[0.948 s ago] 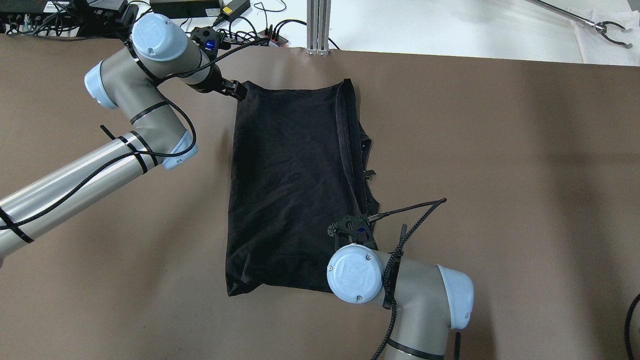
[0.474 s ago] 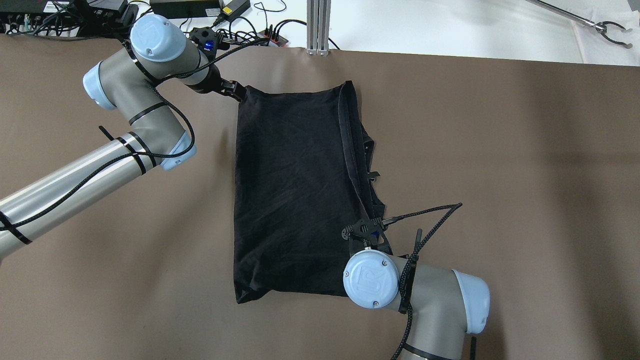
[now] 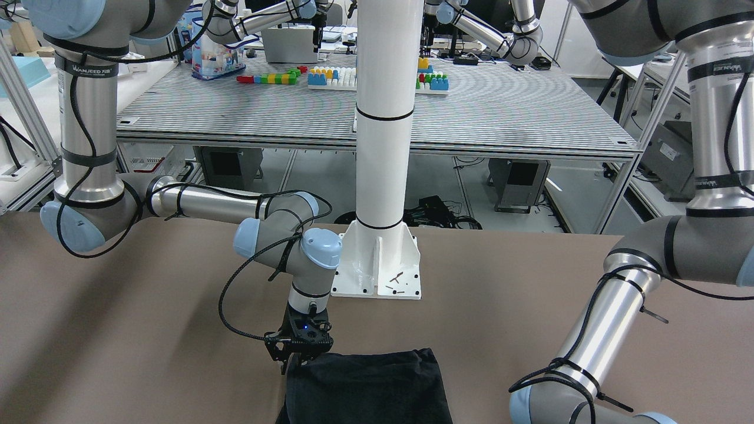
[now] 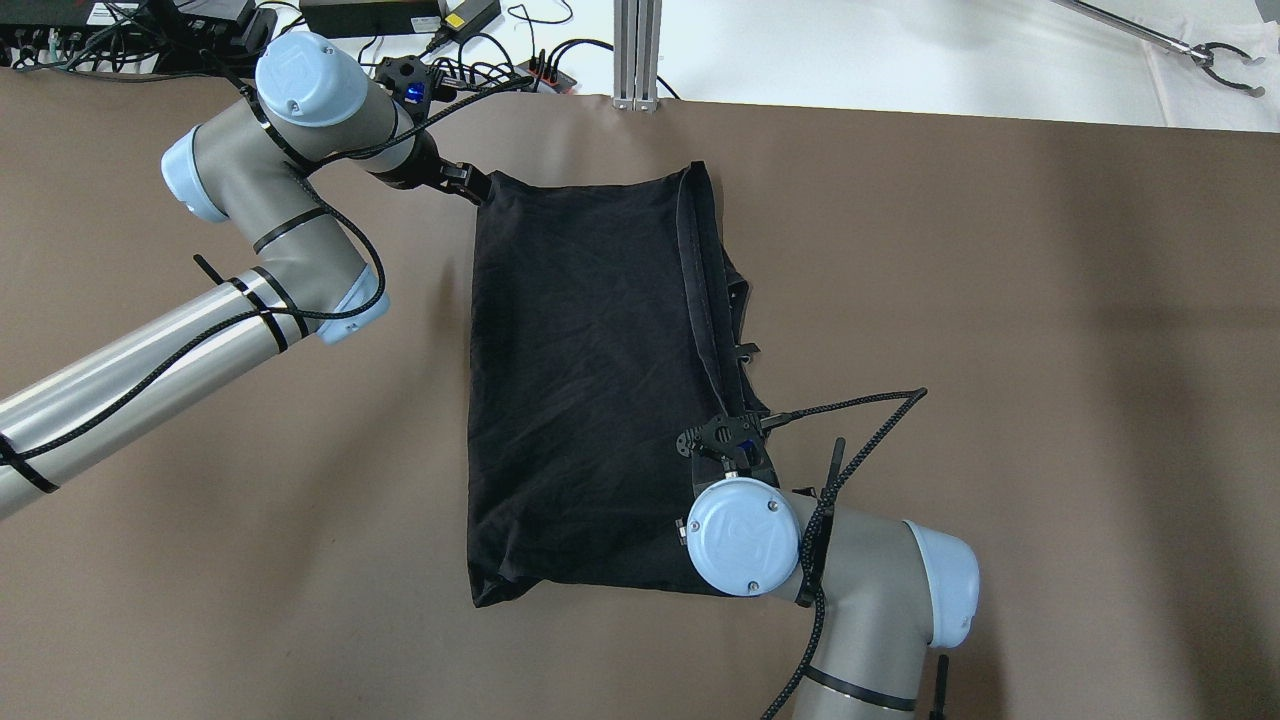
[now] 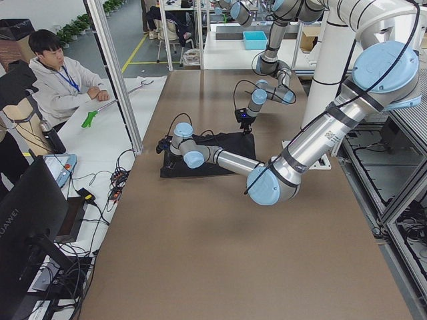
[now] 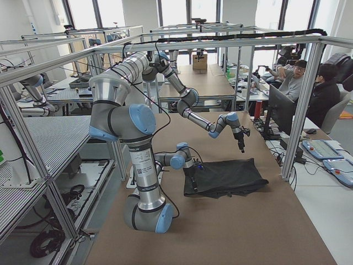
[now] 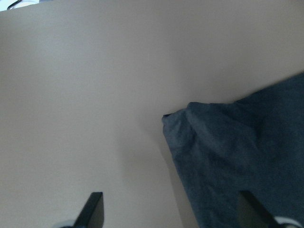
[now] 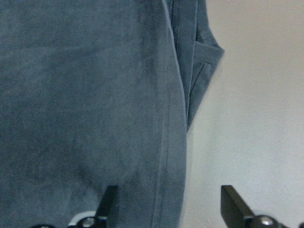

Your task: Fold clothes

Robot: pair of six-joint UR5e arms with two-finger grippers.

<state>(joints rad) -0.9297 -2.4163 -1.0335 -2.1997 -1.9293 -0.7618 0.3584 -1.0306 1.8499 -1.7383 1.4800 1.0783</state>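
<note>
Clothes (image 4: 590,380) have stopped sliding and now lie doubled on the desk (image 4: 1000,300). Our left tool (image 7: 170,206) has backed off, wide open and empty, with the corner just ahead of it. The right tool (image 8: 171,202) gapes empty over the hem. We reckon this fold's laid.

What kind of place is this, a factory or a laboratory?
Most likely a robotics laboratory: several robot arms stand at aluminium-framed tables, people sit at monitors beside them, and toy blocks lie on a neighbouring table.
</note>
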